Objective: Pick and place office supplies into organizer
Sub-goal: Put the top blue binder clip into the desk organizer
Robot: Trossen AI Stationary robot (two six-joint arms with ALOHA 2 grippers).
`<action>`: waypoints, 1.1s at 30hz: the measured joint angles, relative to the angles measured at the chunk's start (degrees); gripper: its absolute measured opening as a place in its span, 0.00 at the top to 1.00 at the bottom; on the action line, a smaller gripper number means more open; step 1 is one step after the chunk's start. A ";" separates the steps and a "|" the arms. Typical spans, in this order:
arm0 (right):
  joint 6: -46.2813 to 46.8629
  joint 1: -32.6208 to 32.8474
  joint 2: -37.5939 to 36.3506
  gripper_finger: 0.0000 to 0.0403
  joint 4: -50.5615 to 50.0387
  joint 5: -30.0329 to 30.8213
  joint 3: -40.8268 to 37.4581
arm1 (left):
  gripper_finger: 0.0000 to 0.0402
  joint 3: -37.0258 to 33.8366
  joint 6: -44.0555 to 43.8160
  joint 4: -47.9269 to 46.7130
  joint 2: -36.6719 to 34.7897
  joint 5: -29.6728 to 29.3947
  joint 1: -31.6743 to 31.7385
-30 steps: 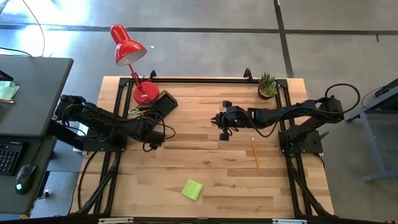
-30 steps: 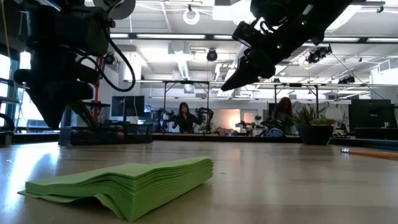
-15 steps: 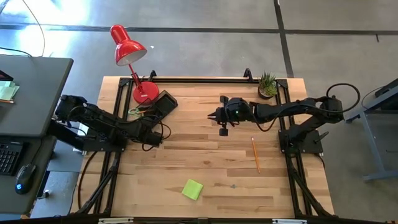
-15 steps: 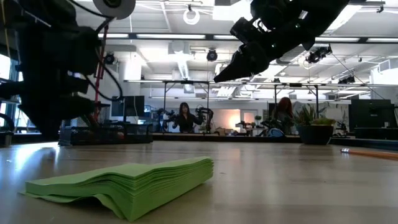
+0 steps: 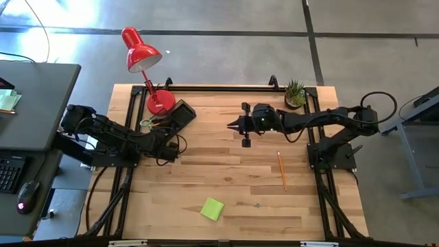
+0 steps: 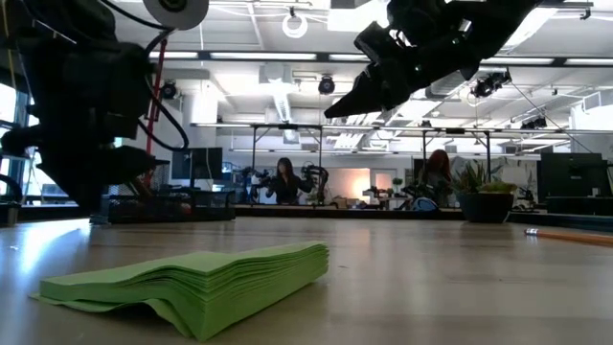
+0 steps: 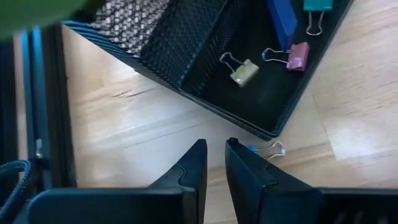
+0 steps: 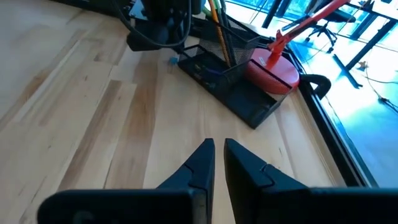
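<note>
The black mesh organizer (image 5: 180, 114) (image 7: 186, 56) stands at the table's far left, by the red lamp's base. It holds binder clips, beige (image 7: 245, 70) and pink (image 7: 292, 57), and upright pencils (image 8: 217, 37). My left gripper (image 5: 173, 139) (image 7: 216, 146) is shut and empty just near of the organizer's corner. A small blue clip (image 7: 268, 149) lies on the table beside one of its fingers, partly hidden. My right gripper (image 5: 231, 125) (image 6: 330, 113) (image 8: 217, 144) is shut and empty, raised over the table's middle. An orange pencil (image 5: 281, 170) and the lime-green sticky-note pad (image 5: 212, 208) (image 6: 201, 278) lie flat.
The red lamp (image 5: 140, 51) leans over the far left corner, its round base (image 5: 160, 101) next to the organizer. A potted plant (image 5: 295, 94) stands at the far right corner. Green scissor handles (image 5: 147, 123) show by the left arm. Bare wood lies between pencil and pad.
My right gripper has moved toward the table's far edge and a little left, toward the organizer, staying raised. My left gripper has moved slightly toward the table's far edge. The pad and the pencil have stayed put.
</note>
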 joint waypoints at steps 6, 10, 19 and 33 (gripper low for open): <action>0.38 0.05 0.00 0.93 -0.50 -1.07 0.00 | 0.89 -0.63 2.08 5.53 1.05 0.32 0.00; 1.52 0.05 0.02 0.93 -1.64 -2.16 0.00 | 0.89 -1.11 3.22 8.94 3.70 -0.04 -0.05; 3.17 0.05 0.04 0.93 -4.37 -2.16 0.00 | 0.89 -0.12 5.91 8.61 4.86 3.45 -0.54; 5.08 0.07 0.04 0.93 -4.18 -2.13 -2.21 | 0.89 6.78 10.81 15.47 4.79 9.86 -9.18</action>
